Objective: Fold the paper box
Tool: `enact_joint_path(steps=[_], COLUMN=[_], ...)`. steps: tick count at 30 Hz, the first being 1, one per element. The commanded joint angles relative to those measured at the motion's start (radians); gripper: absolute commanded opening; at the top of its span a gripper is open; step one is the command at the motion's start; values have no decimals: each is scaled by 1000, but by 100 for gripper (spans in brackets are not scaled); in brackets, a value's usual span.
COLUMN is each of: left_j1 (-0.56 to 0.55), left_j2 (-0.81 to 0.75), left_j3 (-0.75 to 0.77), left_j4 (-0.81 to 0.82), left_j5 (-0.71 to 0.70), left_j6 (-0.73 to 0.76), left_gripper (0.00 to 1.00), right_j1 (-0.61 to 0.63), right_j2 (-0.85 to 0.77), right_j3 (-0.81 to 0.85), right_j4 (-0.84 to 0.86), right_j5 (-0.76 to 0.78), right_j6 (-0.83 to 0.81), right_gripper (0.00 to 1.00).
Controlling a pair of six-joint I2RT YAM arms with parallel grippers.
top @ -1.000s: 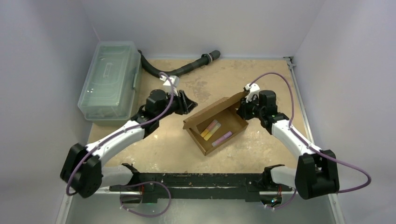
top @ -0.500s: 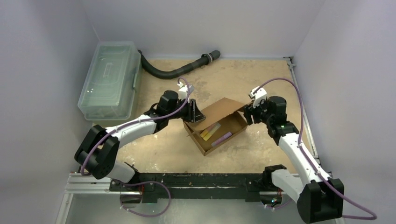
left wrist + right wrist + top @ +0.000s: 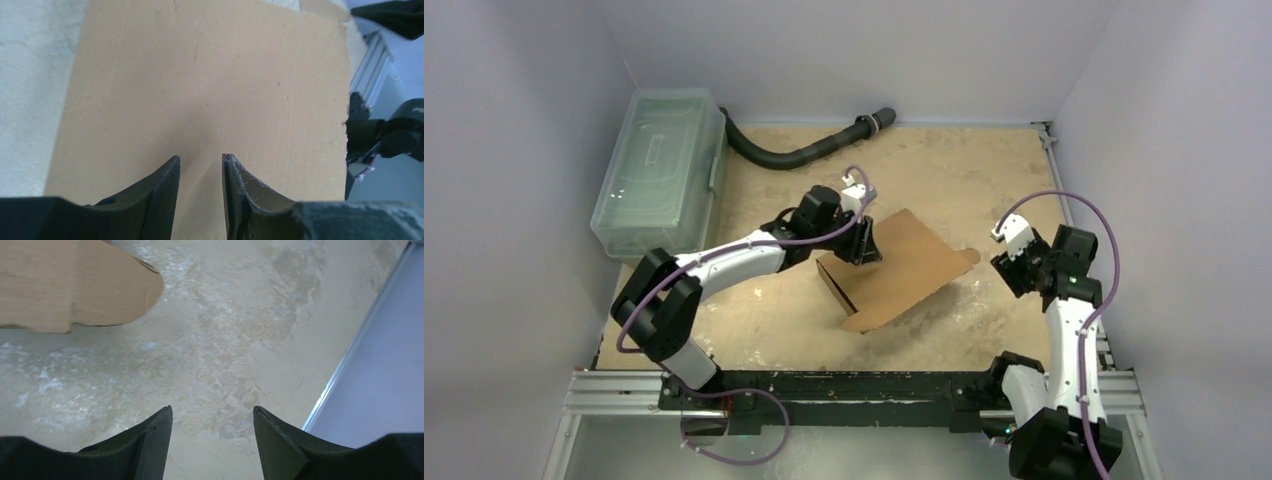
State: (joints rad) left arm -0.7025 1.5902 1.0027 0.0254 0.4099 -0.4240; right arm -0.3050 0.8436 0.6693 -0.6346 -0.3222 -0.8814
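The lid of the paper box [image 3: 904, 268] hides its inside. The right wrist view cuts off all but one flap. Whether the left end effector [image 3: 200, 156] touches the cardboard is unclear.

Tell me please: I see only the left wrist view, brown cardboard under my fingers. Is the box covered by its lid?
Observer: Yes. From above, the lid of the paper box lies over its base and hides the inside.
Operator: Where is the right gripper?
Observer: The right gripper hangs open over bare table, apart from the box, right of the lid's rounded tab.
Operator: And my left gripper?
Observer: The left gripper is over the lid, left of its middle.
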Motion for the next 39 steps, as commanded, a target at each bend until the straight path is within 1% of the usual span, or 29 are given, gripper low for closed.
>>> enact_joint_path(steps=[1,4,7,9,11,14,15,16,19,22,24,25,27,29,32,34,36,39], left_j1=[-43,-44,-47,-47,-46,-45,-44,-43,-30,4,48,69,105,118,121,120,120,120], left_j2=[90,158,193,193,162,75,40,-11,-131,-239,-299,-324,-369,-409,-451,-463,-457,-421], left_j3=[59,34,12,14,14,13,12,8,-35,-133,-208,-248,-326,-396,-472,-487,-475,-460], left_j4=[-170,-173,-144,-132,-110,-78,-72,-65,-42,-1,21,37,77,111,129,96,40,47], left_j5=[-81,-87,-98,-115,-133,-168,-183,-198,-256,-323,-346,-341,-312,-293,-287,-298,-325,-324], left_j6=[94,78,64,58,52,39,38,36,31,12,-24,-52,-112,-183,-276,-320,-356,-339], left_gripper=[36,35,35,35,35,37,38,39,47,58,65,68,69,70,72,73,75,76], right_j1=[-23,-22,-14,22,96,255,290,331,417,507,527,530,530,529,529,529,529,530], right_j2=[16,33,79,132,174,215,223,232,279,375,432,453,491,504,464,408,339,273], right_j3=[105,123,142,166,180,175,171,170,167,171,176,181,196,218,263,287,281,195], right_j4=[-197,-295,-377,-431,-414,-273,-216,-155,10,83,122,141,156,136,33,-83,-196,-278], right_j5=[-175,-223,-388,-471,-519,-509,-509,-510,-461,-365,-312,-286,-246,-242,-338,-402,-434,-490], right_j6=[-189,-257,-318,-353,-308,-151,-96,-45,89,148,188,206,233,231,158,12,-136,-346], right_gripper=[65,68,68,68,68,67,66,61,39,18,8,6,5,5,9,14,18,31])
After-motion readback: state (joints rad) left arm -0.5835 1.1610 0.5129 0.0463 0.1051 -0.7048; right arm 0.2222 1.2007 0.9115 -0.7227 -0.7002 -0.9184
